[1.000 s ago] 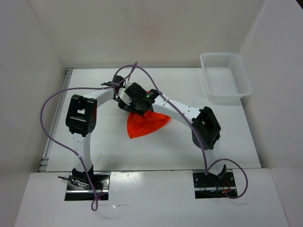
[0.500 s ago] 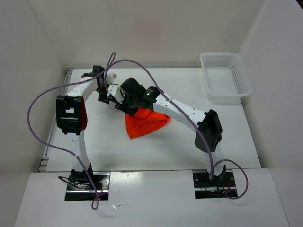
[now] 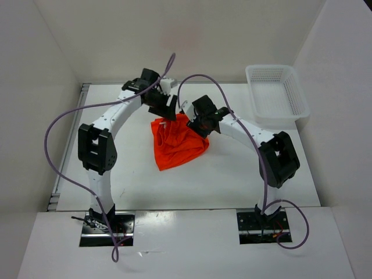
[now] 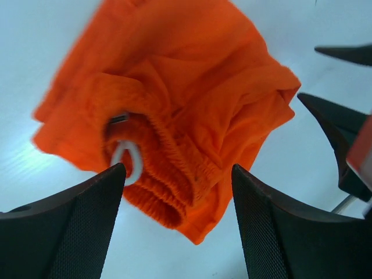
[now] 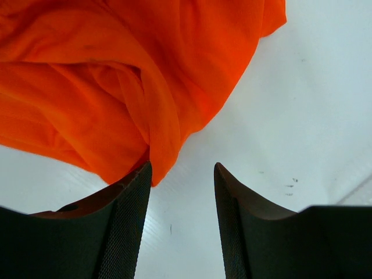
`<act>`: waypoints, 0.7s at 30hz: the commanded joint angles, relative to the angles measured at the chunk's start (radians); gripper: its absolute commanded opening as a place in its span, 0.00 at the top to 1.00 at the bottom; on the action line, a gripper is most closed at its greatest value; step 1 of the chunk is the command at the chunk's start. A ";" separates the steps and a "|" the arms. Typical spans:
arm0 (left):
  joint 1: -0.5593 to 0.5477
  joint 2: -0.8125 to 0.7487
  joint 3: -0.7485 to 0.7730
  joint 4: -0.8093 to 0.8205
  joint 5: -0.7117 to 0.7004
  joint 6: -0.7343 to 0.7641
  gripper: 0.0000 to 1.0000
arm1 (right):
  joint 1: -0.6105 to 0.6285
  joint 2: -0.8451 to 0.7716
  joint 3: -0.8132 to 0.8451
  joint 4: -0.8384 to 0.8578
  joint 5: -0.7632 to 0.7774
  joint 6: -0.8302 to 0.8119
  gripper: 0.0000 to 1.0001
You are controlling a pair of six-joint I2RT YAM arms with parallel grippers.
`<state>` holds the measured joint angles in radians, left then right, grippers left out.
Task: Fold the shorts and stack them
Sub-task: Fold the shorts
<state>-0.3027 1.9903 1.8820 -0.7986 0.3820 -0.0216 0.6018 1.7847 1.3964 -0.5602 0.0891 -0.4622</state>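
Observation:
The bright orange shorts point(image 3: 177, 144) lie in a crumpled heap in the middle of the white table. My left gripper point(image 3: 167, 108) hangs open and empty just above their far edge. In the left wrist view point(image 4: 177, 171) it is over the bunched waistband point(image 4: 165, 174) and the white drawstring loop point(image 4: 129, 160). My right gripper point(image 3: 196, 122) is open and empty at the heap's far right side. In the right wrist view point(image 5: 181, 167) its left finger point(image 5: 125, 197) is at the edge of a fold of the shorts point(image 5: 116, 75), with bare table between the jaws.
A white plastic basket point(image 3: 297, 100) stands empty at the far right corner. White walls close in the table on three sides. Purple cables loop above both arms. The right gripper's black fingers point(image 4: 334, 125) show at the right of the left wrist view.
The left arm swung out to the left, then back over the far edge of the shorts. The right gripper moved right, off the heap. More of the shorts' upper part shows now.

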 commanded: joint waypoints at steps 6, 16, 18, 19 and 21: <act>-0.048 0.088 -0.090 -0.024 -0.069 0.022 0.19 | -0.034 0.055 -0.014 0.154 -0.044 -0.024 0.47; -0.069 0.162 -0.136 0.015 -0.080 0.022 0.72 | -0.034 0.055 -0.024 0.109 -0.147 -0.043 0.47; -0.069 0.153 -0.136 0.015 -0.080 0.022 0.94 | -0.034 0.045 -0.013 0.100 -0.160 -0.043 0.47; -0.058 0.140 -0.136 0.015 -0.080 0.022 1.00 | -0.034 0.045 -0.013 0.100 -0.172 -0.043 0.47; -0.047 0.108 -0.147 0.015 -0.080 0.022 1.00 | -0.034 0.045 -0.013 0.100 -0.184 -0.043 0.47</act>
<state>-0.3634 2.1407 1.7454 -0.7902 0.3035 -0.0040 0.5720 1.8408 1.3705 -0.4652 -0.0467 -0.4965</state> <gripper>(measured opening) 0.037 0.525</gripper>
